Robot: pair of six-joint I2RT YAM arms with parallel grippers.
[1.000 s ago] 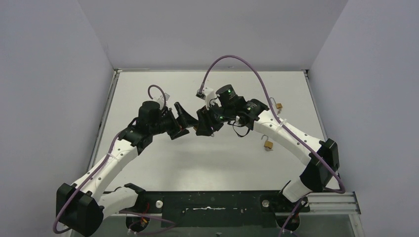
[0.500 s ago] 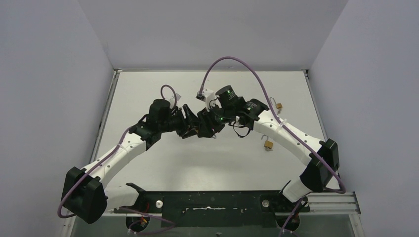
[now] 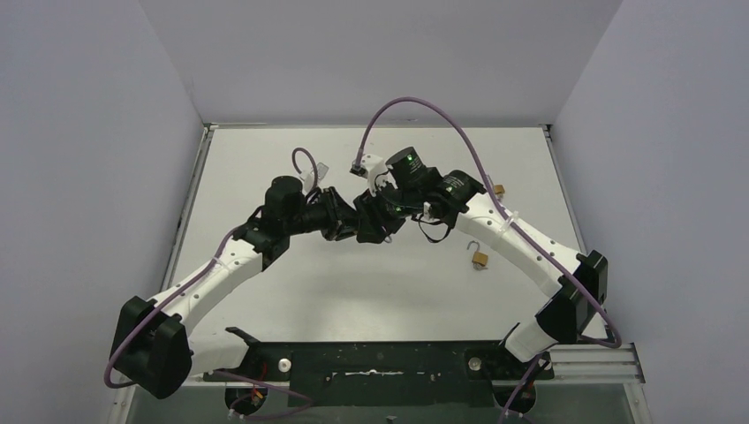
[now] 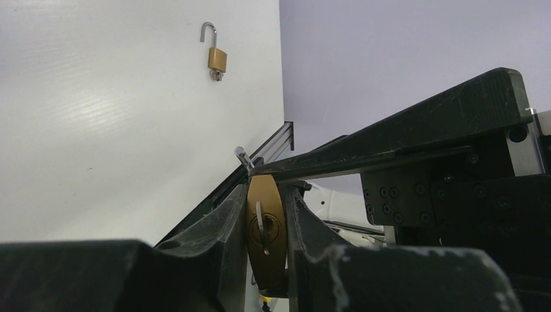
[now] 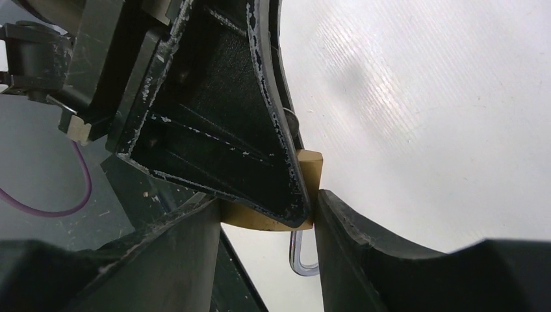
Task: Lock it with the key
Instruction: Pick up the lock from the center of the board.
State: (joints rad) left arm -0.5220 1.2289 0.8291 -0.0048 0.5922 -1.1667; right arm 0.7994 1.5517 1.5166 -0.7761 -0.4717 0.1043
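A brass padlock (image 4: 266, 260) hangs in mid-air over the table's middle, with my right gripper (image 5: 266, 209) shut on its narrow sides. A thin silver key (image 4: 260, 224) sticks out of the keyhole, edge-on to the left wrist camera. My left gripper (image 4: 268, 195) has its fingers (image 4: 221, 221) pressed against both flat faces of the padlock (image 5: 312, 170). The steel shackle (image 5: 302, 257) pokes out past the right fingers (image 5: 344, 227). From above, the two grippers (image 3: 349, 225) (image 3: 378, 219) meet nose to nose and hide the padlock.
A second small padlock (image 3: 480, 258) lies on the table with its shackle open, and is the small padlock (image 4: 216, 57) seen from the left wrist. Another brass lock (image 3: 499, 189) lies near the right edge behind the right arm. Purple cables loop above both wrists.
My left arm has swung right to meet the right gripper, and its jaws have narrowed from wide open onto the padlock. The right gripper has kept its hold and barely shifted.
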